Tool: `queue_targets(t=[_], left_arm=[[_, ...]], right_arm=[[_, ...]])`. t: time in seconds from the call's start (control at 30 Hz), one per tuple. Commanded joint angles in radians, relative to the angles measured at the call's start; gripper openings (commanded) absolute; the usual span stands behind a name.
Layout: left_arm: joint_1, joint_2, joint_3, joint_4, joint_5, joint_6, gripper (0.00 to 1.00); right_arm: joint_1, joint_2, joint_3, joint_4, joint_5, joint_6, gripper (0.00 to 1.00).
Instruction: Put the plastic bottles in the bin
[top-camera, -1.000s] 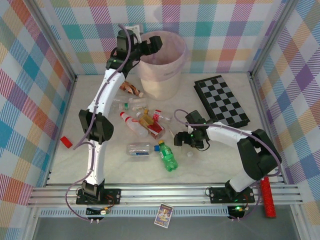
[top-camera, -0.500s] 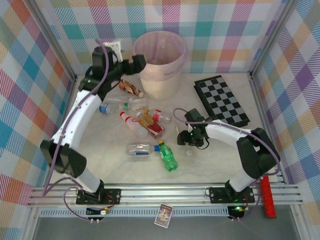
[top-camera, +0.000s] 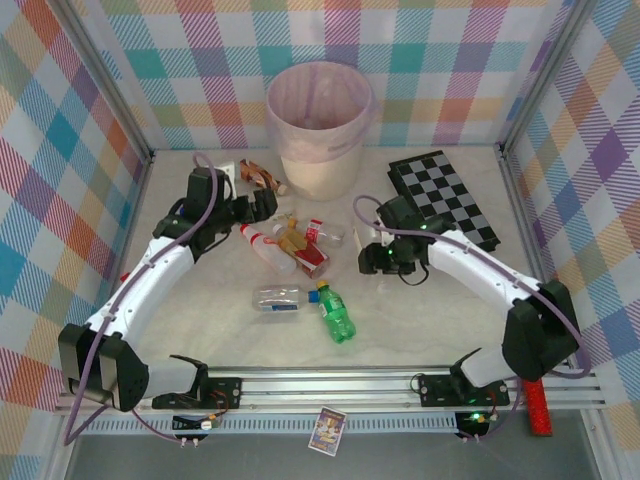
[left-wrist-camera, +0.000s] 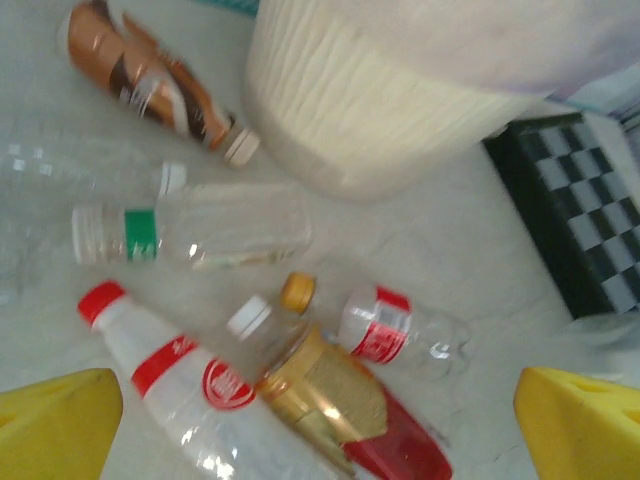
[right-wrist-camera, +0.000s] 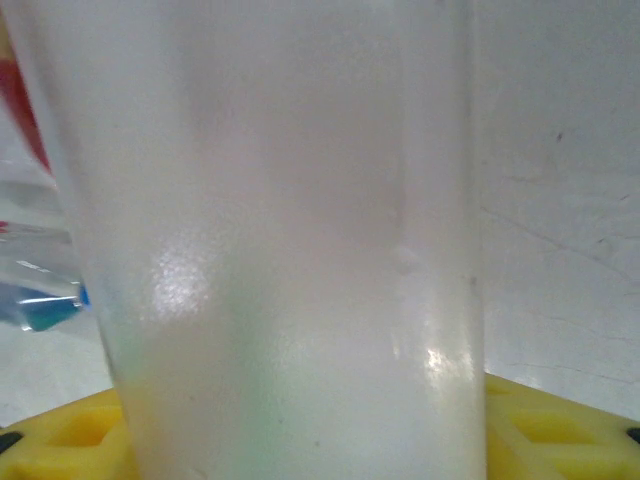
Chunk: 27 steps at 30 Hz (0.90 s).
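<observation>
At the right gripper (top-camera: 371, 256): pinched shut on a clear bottle (right-wrist-camera: 280, 230), yellow fingers (right-wrist-camera: 565, 430) pressing either side of its frosted body in the wrist view. From above, held just off the near-left corner of the checkerboard (top-camera: 445, 200), right of the bottle heap and well apart from the bin (top-camera: 320, 165).

At the left gripper (top-camera: 262, 205): spread wide, yellow fingertips (left-wrist-camera: 55, 425) far out at both lower corners of the wrist view. Hovering over the left edge of the heap, near the foot of the bin.

Below it, in the wrist view:
- a white bottle (left-wrist-camera: 190, 395) with red cap and red band, lying flat
- an amber bottle (left-wrist-camera: 315, 385) with a gold label, touching the white one on its right
- a red-label bottle (left-wrist-camera: 400, 325), small and clear, just beside the amber one
- a green-band bottle (left-wrist-camera: 190, 228), clear, lying farther up
- a brown bottle (left-wrist-camera: 150, 80), its pale cap just beside the bin's wall

Nearer the arm bases, apart from the heap: a green bottle (top-camera: 336, 316) lying flat, and a blue-label bottle (top-camera: 278, 298) just left of it, one end close to the green one's cap.

Bin upright at the far wall, lined with a pink bag; its inside too dim to tell.

On the front rails: a red stick (top-camera: 535, 395) at the near right and a small card (top-camera: 327, 430) at the middle.
</observation>
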Motion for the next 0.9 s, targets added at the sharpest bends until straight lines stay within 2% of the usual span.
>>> queue_targets(t=[0.0,0.17,0.3,0.47,0.87], left_arm=[[0.009,-0.026,-0.062,0.001,-0.002,-0.034,0.99],[0.001,-0.018,-0.118,-0.055,0.005,-0.024,0.99],[-0.024,-0.048,-0.163,-0.107,-0.031,-0.005,0.98],[-0.054,-0.102,-0.199,-0.179,-0.083,-0.005,0.98],[-0.110,-0.247,-0.340,-0.245,-0.061,-0.118,0.98]], right_arm=[[-0.023,-0.037,0.095,-0.108,0.008,-0.067,0.55],[-0.046,-0.011,0.266,-0.150,-0.008,-0.127,0.53],[-0.063,0.045,0.416,-0.153,-0.028,-0.177,0.51],[-0.078,0.155,0.631,-0.153,-0.026,-0.243,0.50],[-0.130,0.481,1.170,-0.182,-0.060,-0.307,0.48]])
